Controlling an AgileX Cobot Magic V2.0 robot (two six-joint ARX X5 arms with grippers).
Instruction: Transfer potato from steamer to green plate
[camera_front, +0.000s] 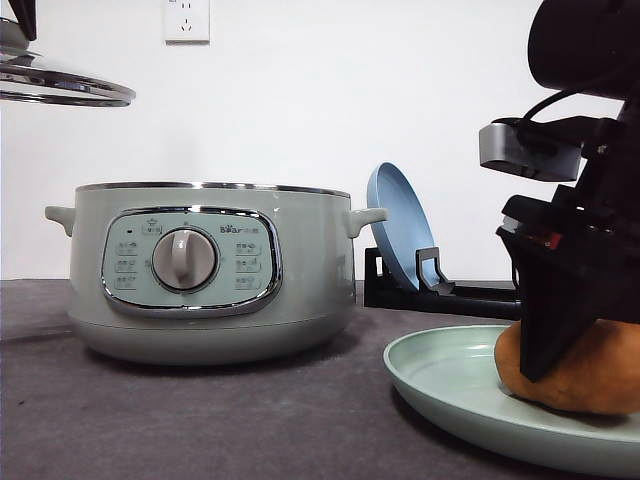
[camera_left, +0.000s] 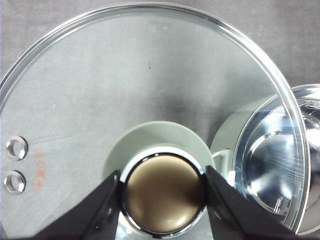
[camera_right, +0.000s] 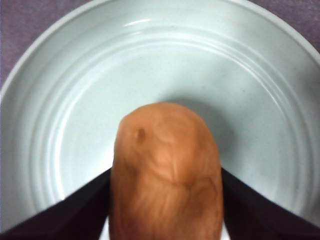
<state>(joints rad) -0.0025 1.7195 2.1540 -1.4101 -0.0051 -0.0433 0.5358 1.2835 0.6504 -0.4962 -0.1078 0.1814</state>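
Note:
The orange-brown potato (camera_front: 590, 375) (camera_right: 165, 170) rests low on the pale green plate (camera_front: 440, 375) (camera_right: 60, 100) at the front right. My right gripper (camera_front: 550, 340) (camera_right: 165, 220) is shut on it, one black finger pressed against each side. The sage-green steamer (camera_front: 210, 270) (camera_left: 312, 125) stands uncovered left of centre, its shiny inside showing in the left wrist view. My left gripper (camera_left: 162, 200) is shut on the knob (camera_left: 162, 192) of the glass lid (camera_front: 60, 85) (camera_left: 150, 75), which hangs high, up and to the left of the steamer.
A blue plate (camera_front: 400, 235) leans upright in a black rack (camera_front: 440, 295) behind the green plate, right of the steamer. The dark grey tabletop (camera_front: 200, 420) stretches in front of the steamer. A white wall with a socket (camera_front: 187, 20) closes the back.

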